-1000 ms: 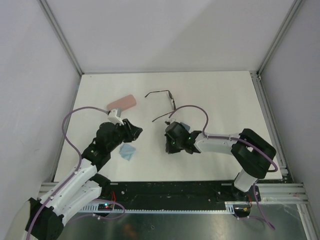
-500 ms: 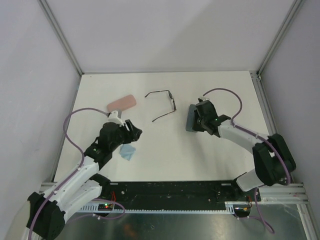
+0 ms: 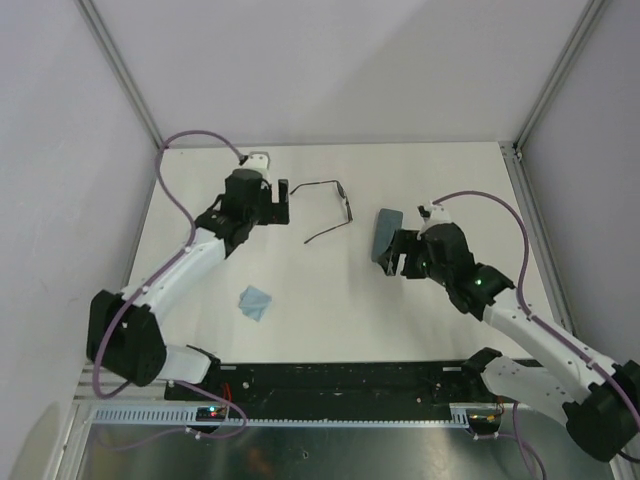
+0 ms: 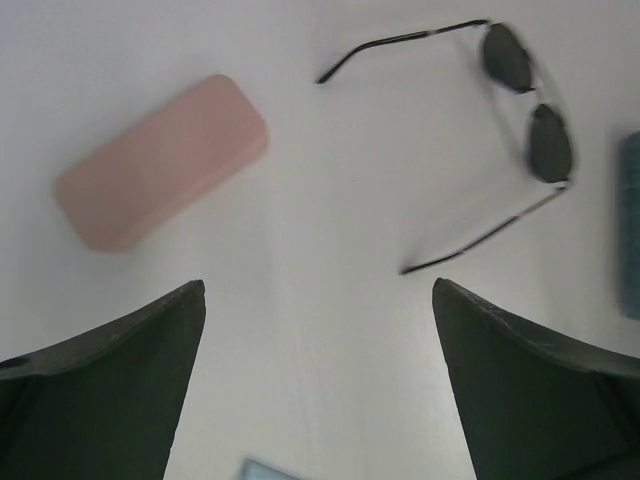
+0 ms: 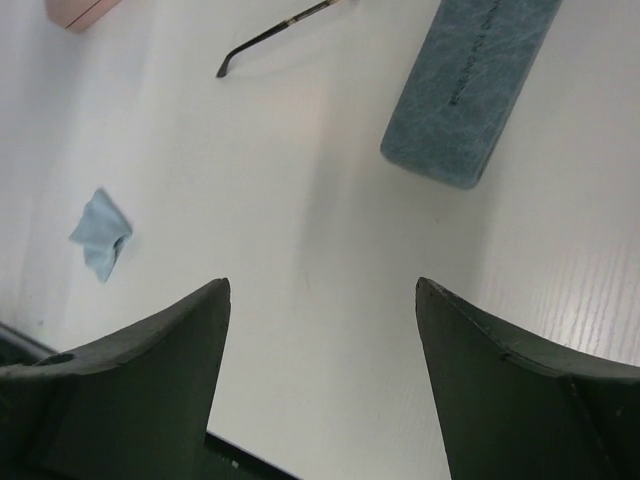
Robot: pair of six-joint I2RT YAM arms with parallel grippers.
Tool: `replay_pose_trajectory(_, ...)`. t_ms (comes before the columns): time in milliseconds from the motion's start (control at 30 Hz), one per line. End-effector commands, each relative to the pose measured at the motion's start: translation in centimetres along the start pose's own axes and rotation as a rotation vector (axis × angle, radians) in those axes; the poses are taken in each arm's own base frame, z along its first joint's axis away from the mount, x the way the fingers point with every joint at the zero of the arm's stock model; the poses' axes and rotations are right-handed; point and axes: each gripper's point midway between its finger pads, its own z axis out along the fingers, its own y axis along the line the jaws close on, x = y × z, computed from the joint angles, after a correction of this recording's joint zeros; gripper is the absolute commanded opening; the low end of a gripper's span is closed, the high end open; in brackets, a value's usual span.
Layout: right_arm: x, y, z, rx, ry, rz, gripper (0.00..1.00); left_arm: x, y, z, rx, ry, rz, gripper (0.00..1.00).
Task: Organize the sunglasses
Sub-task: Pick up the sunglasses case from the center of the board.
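The black wire-framed sunglasses (image 3: 346, 207) lie unfolded at the back middle of the table, lenses to the right in the left wrist view (image 4: 530, 110). My left gripper (image 3: 283, 200) hovers open just left of them, above the pink case (image 4: 160, 165); nothing sits between its fingers (image 4: 318, 285). My right gripper (image 3: 393, 258) is open and empty (image 5: 322, 283), just near-right of the blue-grey case (image 3: 385, 232). One slim arm of the sunglasses (image 5: 280, 30) shows at the top of the right wrist view.
A crumpled light-blue cloth (image 3: 255, 302) lies near the front left, also seen in the right wrist view (image 5: 100, 235). The closed blue-grey case (image 5: 470, 90) lies flat right of the sunglasses. Grey walls and metal rails (image 3: 130, 90) bound the table.
The left arm swung from beside the cloth to the back, over the pink case, and opened. The right gripper moved the blue-grey case rightward and drew back, open.
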Motion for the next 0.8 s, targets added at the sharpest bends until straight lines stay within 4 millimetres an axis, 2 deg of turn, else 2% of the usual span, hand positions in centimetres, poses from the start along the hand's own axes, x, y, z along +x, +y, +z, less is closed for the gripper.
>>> replay_pose_trajectory(0, 0.7, 1.2, -1.7, -0.061, 0.003, -0.034, 0.80, -0.1, 5.0, 1.2, -0.206, 0.081, 0.367, 1.00)
replay_pose_trajectory(100, 1.2, 1.9, -2.3, -0.090, 0.015, -0.049, 0.81, 0.7, 6.9, 3.8, -0.232, 0.172, 0.507, 1.00)
replay_pose_trajectory(233, 1.6, 2.3, -2.6, -0.106, 0.030, -0.054, 0.81, 1.2, 9.5, 7.0, -0.224, 0.276, 0.523, 1.00)
replay_pose_trajectory(367, 2.0, 2.9, -3.0, -0.142, 0.052, -0.050, 0.81, 1.3, 9.8, 10.2, -0.089, 0.314, 0.485, 1.00)
replay_pose_trajectory(533, 1.9, 3.4, -3.4, -0.169, 0.054, -0.038, 0.82, 1.5, 11.3, 13.8, -0.027, 0.363, 0.474, 1.00)
replay_pose_trajectory(633, 1.8, 3.6, -3.5, -0.172, 0.059, -0.036, 0.83, 2.5, 11.7, 15.3, 0.043, 0.402, 0.435, 1.00)
replay_pose_trajectory(767, 1.7, 3.7, -3.5, -0.172, 0.066, -0.036, 0.84, 4.9, 12.3, 17.0, 0.118, 0.472, 0.373, 1.00)
